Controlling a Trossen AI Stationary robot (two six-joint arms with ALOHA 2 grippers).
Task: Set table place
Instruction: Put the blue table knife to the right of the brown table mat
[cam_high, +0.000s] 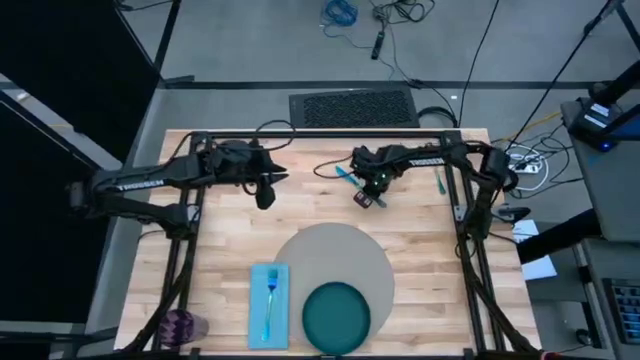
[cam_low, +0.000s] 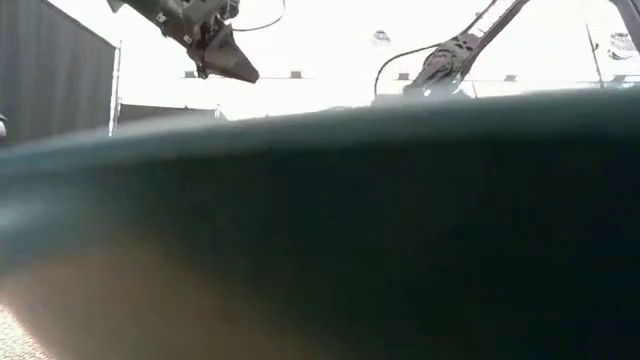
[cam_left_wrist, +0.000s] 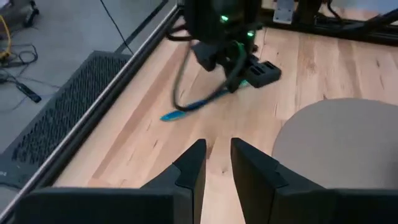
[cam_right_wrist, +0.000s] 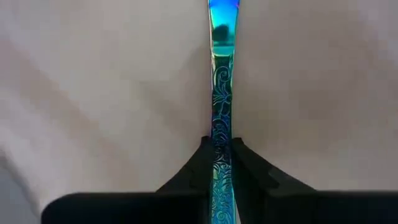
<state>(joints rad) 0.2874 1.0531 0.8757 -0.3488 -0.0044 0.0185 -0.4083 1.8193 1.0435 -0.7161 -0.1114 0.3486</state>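
The right gripper (cam_high: 368, 192) is at the far middle of the table (cam_high: 430, 250), just past the far edge of the mat (cam_high: 335, 265). Its 2 fingers are pinched tight on a thin blue piece of cutlery (cam_right_wrist: 219, 124). In the right wrist view the shiny blue handle, with swirly marks on it, runs straight out from between the fingers (cam_right_wrist: 245, 165). The left wrist view shows that same cutlery (cam_left_wrist: 193, 107) reaching from the right gripper (cam_left_wrist: 233, 74) down toward the wood. I cannot tell if it is a knife or a spoon.

The left gripper (cam_high: 265, 190) is at the far left part of the table, well apart from the mat. Its fingers (cam_left_wrist: 189, 168) are only a little bit open and hold nothing. In the low view it hangs up high (cam_low: 225, 60).

The big round grey mat lies in the middle of the table near the front. The dark teal plate (cam_high: 336, 315) sits on the front edge of the mat. Just left of the plate lies the light blue napkin (cam_high: 269, 305), with a blue fork (cam_high: 269, 300) on top of it. The purple cup (cam_high: 183, 327) stands at the front left corner, left of the napkin. 1 more small blue piece (cam_high: 439, 182) lies on the wood near the far right.
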